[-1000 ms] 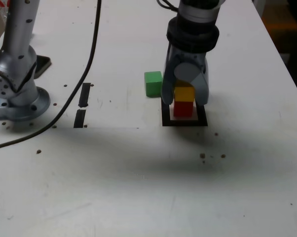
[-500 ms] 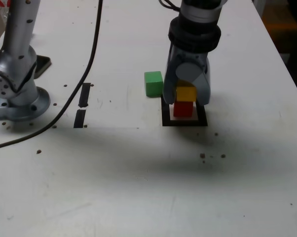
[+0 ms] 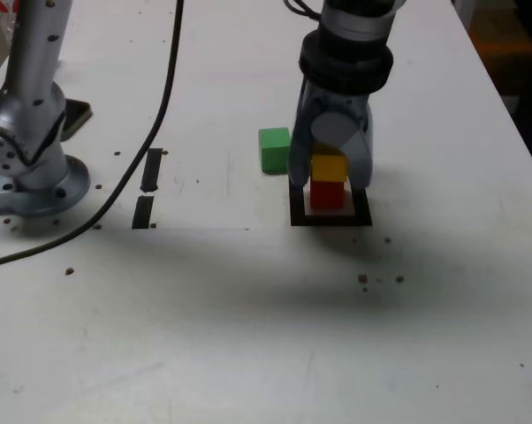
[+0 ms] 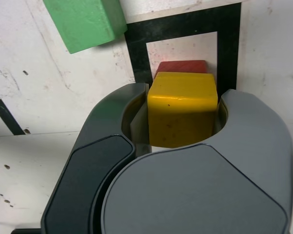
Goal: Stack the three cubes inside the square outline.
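Note:
The red cube point(image 3: 327, 195) sits inside the square outline point(image 3: 330, 219), right of centre in the exterior view. The yellow cube point(image 3: 328, 167) rests on top of it. My gripper point(image 3: 330, 177) comes straight down over the pair, shut on the yellow cube, with a jaw against each side. In the wrist view the yellow cube point(image 4: 183, 114) fills the space between the jaws of the gripper point(image 4: 182, 124). The red cube point(image 4: 182, 67) peeks out beyond it, within the outline point(image 4: 137, 53). The green cube point(image 3: 274, 148) point(image 4: 83, 22) lies on the table just outside the outline's corner, at the exterior view's left.
The arm's grey base point(image 3: 32, 168) stands at the exterior view's left, with a black cable point(image 3: 164, 97) trailing past it. Two short black tape strips point(image 3: 149, 170) lie between the base and the cubes. Dark specks dot the white table point(image 3: 248, 309).
The gripper and the yellow cube have shifted very slightly towards the exterior view's left. The red and green cubes have not moved.

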